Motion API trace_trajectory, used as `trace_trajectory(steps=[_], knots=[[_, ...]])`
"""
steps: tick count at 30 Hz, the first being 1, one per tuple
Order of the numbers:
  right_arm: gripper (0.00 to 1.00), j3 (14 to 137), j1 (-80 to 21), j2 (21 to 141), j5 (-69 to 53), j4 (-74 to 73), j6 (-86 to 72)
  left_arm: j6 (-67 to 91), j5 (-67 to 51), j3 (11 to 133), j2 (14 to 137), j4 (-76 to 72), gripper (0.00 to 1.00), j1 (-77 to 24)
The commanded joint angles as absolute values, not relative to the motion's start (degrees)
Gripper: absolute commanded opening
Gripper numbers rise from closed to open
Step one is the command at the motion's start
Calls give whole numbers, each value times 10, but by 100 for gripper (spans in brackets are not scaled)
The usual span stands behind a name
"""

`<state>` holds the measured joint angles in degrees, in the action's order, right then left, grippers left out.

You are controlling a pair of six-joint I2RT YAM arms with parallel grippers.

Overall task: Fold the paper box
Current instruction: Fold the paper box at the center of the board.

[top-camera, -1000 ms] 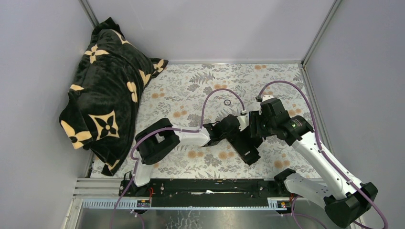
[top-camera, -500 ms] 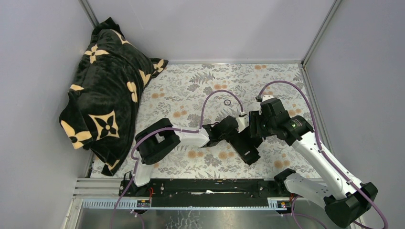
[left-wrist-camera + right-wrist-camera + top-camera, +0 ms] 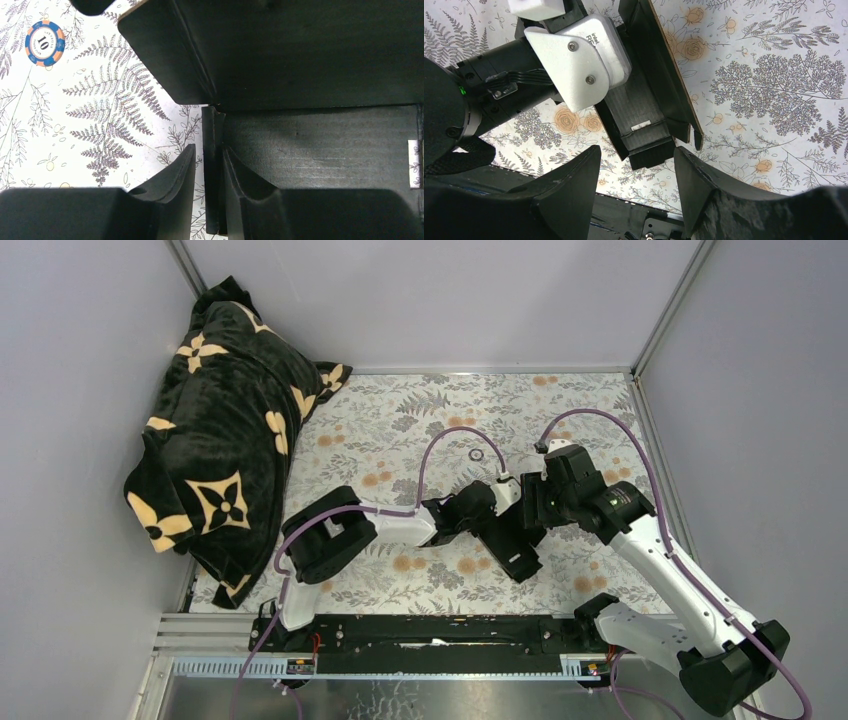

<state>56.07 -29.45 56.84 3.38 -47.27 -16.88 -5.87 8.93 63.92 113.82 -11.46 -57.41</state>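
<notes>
Seeing from above the paper box (image 3: 515, 548) lying just near of left gripper (image 3: 480, 512) and right gripper (image 3: 535, 508), long axis slanting near-right. Left wrist: jaws narrowly apart, straddling an upright flap (image 3: 214, 175), not visibly pinching. Right wrist: jaws wide, clamping nothing, box end just ahead.

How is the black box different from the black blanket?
The box is plain, stiff card with straight flaps; the blanket is fluffy and crumpled. The box has no pattern; the blanket has cream flowers on it. The box sits near the middle of the table; the blanket is heaped up at the far left corner. Both are black.
</notes>
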Motion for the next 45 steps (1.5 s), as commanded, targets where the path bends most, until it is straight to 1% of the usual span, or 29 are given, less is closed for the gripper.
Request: trace_trajectory(steps=[1,6,13,15,23,28,39,45], knots=[[63,576,-293,570,25,-459,-159,-54,82,638,1121,-108,31,-567],[63,576,-292,571,25,-460,-159,-50,75,639,1120,-104,21,-563],[63,577,-292,570,28,-461,-160,-50,90,647,1114,-91,3,-564],[63,577,-293,569,29,-460,-160,-56,106,648,1115,-85,1,-567],[63,578,-293,563,31,-462,-161,-82,171,653,1127,-77,0,-594],[63,589,-293,552,49,-480,-164,-103,233,656,1143,-81,0,-618],[64,622,-292,538,54,-505,-163,-141,342,634,1152,-125,0,-653],[64,622,-292,534,56,-508,-163,-154,368,629,1164,-139,0,-664]])
